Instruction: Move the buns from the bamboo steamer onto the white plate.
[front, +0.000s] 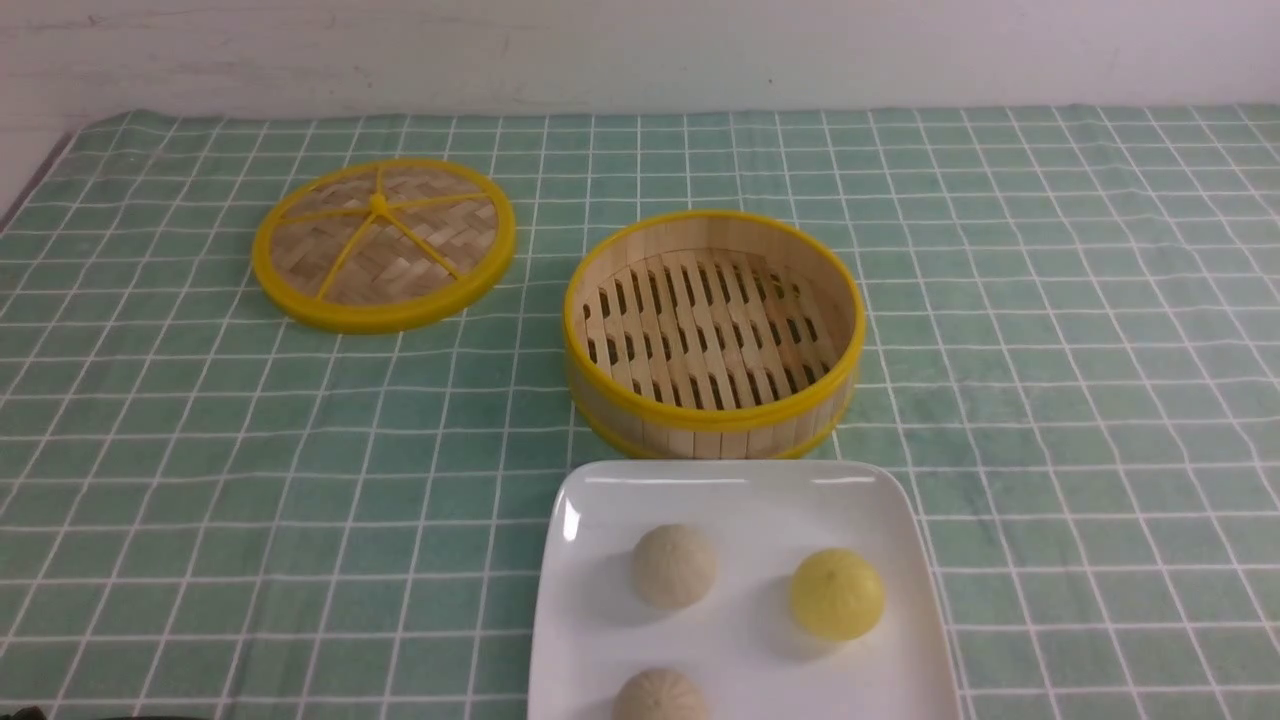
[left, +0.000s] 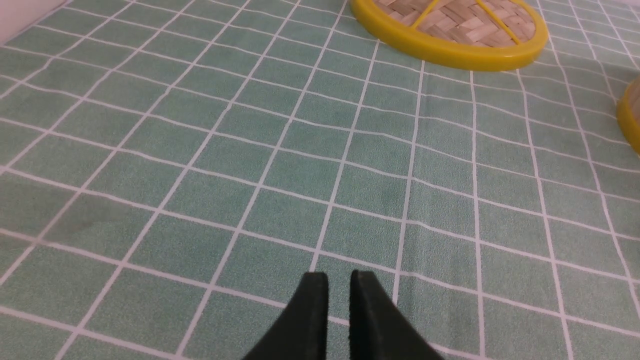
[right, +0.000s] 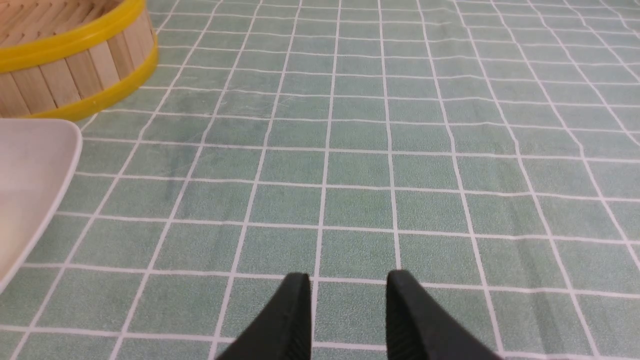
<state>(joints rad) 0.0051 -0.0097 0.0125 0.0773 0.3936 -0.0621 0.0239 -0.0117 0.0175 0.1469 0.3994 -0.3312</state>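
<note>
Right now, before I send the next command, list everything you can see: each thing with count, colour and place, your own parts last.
cream buns: 2, pale cream, on the white plate, one mid-left, one at the near edge, cut off by the frame
yellow bun: 1, bright yellow, on the plate's right side
white plate: 1, glossy white, nearest the robot, just in front of the steamer
bamboo steamer: 1, light bamboo with yellow rims, centre, nothing inside
steamer lid: 1, woven bamboo, yellow rim, far left, flat
tablecloth: 1, green with white grid, covering the table
left gripper: 1, black, nearly closed, holding nothing
right gripper: 1, black, open, holding nothing
</note>
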